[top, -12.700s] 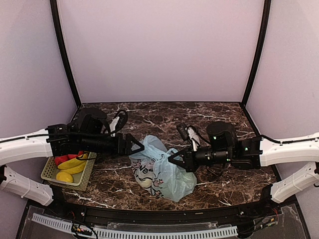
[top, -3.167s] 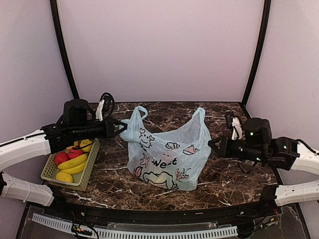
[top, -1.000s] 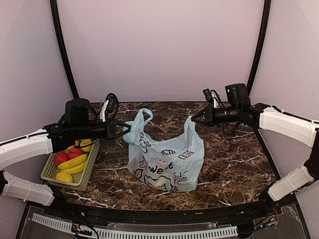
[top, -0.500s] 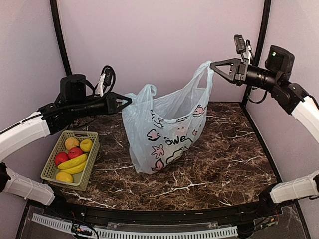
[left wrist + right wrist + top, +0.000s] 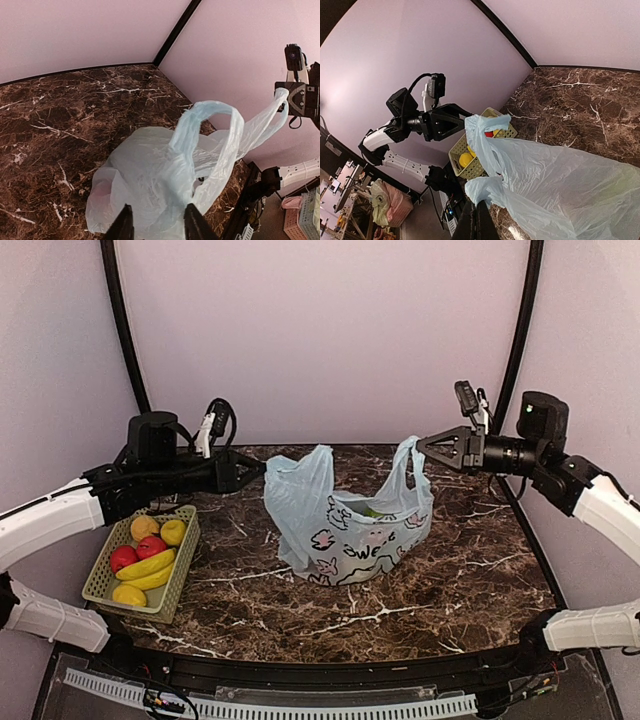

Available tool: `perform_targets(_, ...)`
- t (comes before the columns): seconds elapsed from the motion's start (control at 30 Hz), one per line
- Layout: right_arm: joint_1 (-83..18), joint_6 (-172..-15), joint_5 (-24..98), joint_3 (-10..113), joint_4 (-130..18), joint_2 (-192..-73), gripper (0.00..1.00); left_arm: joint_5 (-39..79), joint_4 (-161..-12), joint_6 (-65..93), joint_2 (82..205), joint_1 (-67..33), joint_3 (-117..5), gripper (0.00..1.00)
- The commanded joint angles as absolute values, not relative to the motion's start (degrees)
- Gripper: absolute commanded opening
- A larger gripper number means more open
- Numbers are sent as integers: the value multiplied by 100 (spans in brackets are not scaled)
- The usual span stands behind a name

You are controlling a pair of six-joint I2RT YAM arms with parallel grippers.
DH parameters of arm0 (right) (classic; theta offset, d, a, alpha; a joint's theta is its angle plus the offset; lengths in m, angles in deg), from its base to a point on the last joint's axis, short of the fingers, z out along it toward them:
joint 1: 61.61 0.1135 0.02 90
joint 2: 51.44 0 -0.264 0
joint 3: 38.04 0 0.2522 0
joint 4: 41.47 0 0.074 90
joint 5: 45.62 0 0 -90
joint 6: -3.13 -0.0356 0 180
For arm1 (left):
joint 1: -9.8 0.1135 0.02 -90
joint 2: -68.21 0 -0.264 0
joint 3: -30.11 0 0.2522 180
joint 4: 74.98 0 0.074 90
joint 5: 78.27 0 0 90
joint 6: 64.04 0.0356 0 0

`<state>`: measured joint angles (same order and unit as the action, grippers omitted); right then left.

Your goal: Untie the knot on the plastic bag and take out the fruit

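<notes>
The plastic bag (image 5: 350, 530) rests on the marble table with its mouth open and its two loop handles apart; no knot shows. My right gripper (image 5: 420, 447) is shut on the right handle (image 5: 487, 192) and holds it up above the table. My left gripper (image 5: 258, 468) is open just left of the bag, its fingers (image 5: 125, 227) spread with the bag's side (image 5: 150, 180) in front of them. The left handle (image 5: 300, 465) stands free. The fruit is mostly hidden inside; a greenish patch (image 5: 372, 510) shows through the mouth.
A yellow-green basket (image 5: 100, 575) with bananas, red apples and yellow fruit sits at the table's left edge, under my left arm. Black frame posts stand at both back corners.
My right gripper has come down with the handle, and the bag has dropped from hanging onto the table. My left gripper has lowered a little and the left handle now stands free of it.
</notes>
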<state>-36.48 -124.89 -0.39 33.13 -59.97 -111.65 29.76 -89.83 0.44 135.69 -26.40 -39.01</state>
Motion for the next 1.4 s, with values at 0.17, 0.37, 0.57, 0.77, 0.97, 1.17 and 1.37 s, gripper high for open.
perform_targets(0.17, -3656, -12472, -133, 3082, -5682, -10784, 0, 2620, -10010, 459, 13502, -2862, -5266, 53)
perform_targets(0.37, -3658, -12420, -89, 3038, -5698, -10813, 0, 2008, -10577, 597, 14286, -3805, -6417, 57)
perform_targets(0.57, -3656, -12364, -79, 3008, -5717, -10850, 0, 2341, -10764, 673, 14956, -4316, -6930, 60)
perform_targets(0.77, -3658, -12323, -89, 2973, -5708, -10946, 0, 2050, -11503, 958, 15641, -4562, -7677, 62)
perform_targets(0.97, -3651, -12293, -88, 2959, -5707, -10993, 0, 1567, -12137, 1304, 16086, -4793, -8360, 64)
perform_targets(1.17, -3656, -12287, -70, 2959, -5708, -11006, 0, 737, -12784, 1684, 16464, -5050, -8873, 67)
perform_targets(1.37, -3656, -12295, -62, 2951, -5699, -11016, 0, 84, -13189, 1900, 16789, -5180, -9223, 70)
